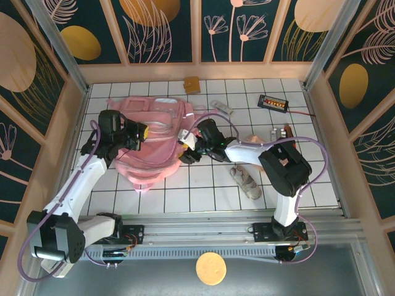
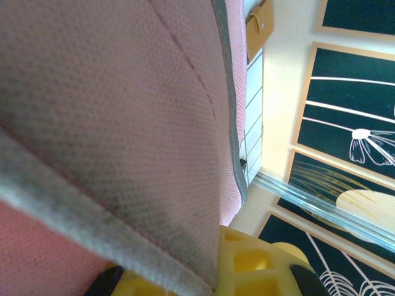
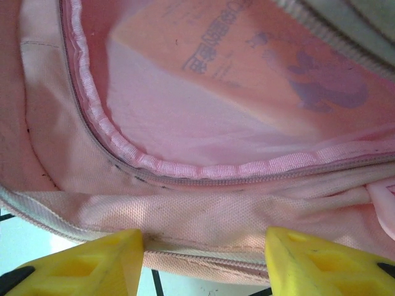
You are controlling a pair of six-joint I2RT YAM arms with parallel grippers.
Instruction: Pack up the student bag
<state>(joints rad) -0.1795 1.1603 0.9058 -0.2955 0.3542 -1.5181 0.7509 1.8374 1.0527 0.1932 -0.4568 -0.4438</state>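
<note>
The student bag [image 1: 153, 143], a large soft pink backpack, lies on the white tiled table left of centre. My left gripper [image 1: 139, 136] sits over the bag's left middle, shut on its fabric. In the left wrist view, pink weave with a grey edging [image 2: 123, 123] runs down between the yellow fingers [image 2: 259, 265]. My right gripper [image 1: 186, 145] is at the bag's right edge, open. In the right wrist view its yellow fingertips [image 3: 92, 265] stand wide apart on either side of the bag's zipped rim [image 3: 203, 203], with the pink lining [image 3: 203, 92] beyond.
A brown pouch [image 1: 192, 84] lies at the back wall. A silver item [image 1: 221, 106] and a black device [image 1: 273, 102] lie behind the right arm. A beige-pink fabric pouch [image 1: 247, 182] lies on the tiles near the right arm. Wooden walls enclose the table.
</note>
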